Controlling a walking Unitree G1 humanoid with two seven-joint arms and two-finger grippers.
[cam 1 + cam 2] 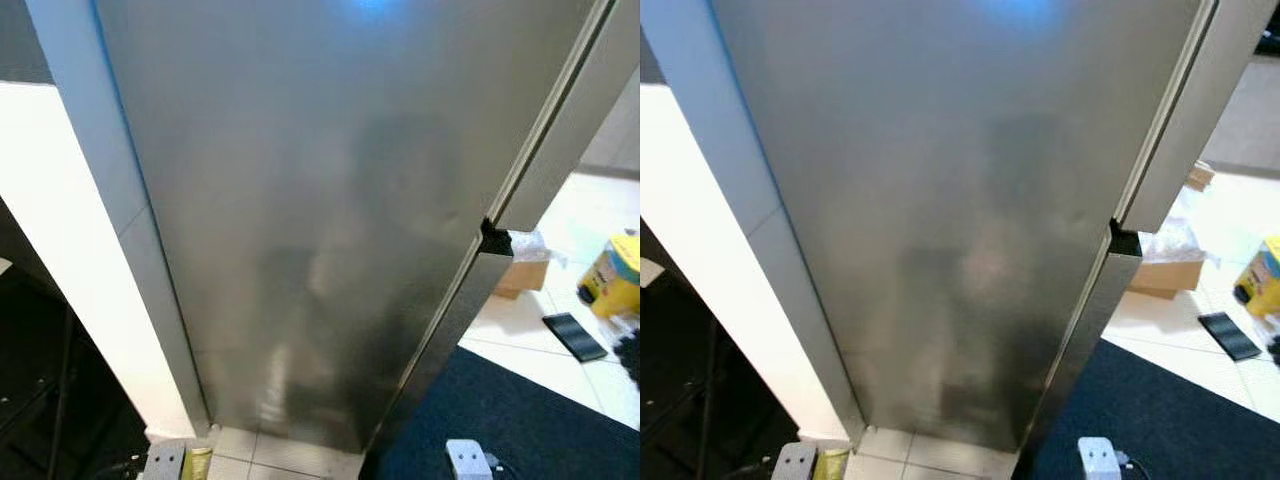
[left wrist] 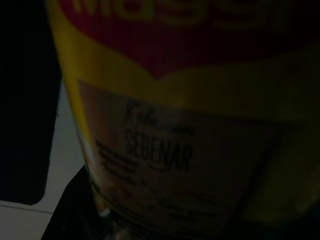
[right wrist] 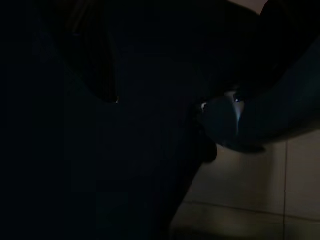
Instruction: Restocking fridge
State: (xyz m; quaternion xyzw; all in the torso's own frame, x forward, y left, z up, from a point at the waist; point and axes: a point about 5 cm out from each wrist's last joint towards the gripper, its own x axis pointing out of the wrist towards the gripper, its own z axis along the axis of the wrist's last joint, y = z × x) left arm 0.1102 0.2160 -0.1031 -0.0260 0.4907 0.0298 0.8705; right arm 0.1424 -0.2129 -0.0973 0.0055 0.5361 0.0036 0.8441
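The steel side of the fridge stands right in front of me, and a narrow dark gap (image 1: 495, 235) shows along its right edge. A yellow Maggi packet (image 2: 200, 150) with a red label sits hard against the left wrist camera, off the tiled floor, gripped by my left gripper. Its yellow edge (image 1: 200, 463) shows beside my left arm's silver wrist (image 1: 165, 462) at the bottom. My right arm's silver wrist (image 1: 468, 460) hangs low over the mat. The right wrist view is very dark, with a rounded grey-blue shape (image 3: 235, 120) over pale tiles.
A white wall panel (image 1: 70, 250) flanks the fridge on the left. A dark mat (image 1: 510, 410) lies at lower right. On the tiles beyond it lie a cardboard box (image 1: 522, 272), a yellow tub (image 1: 612, 275) and a flat black object (image 1: 574, 335).
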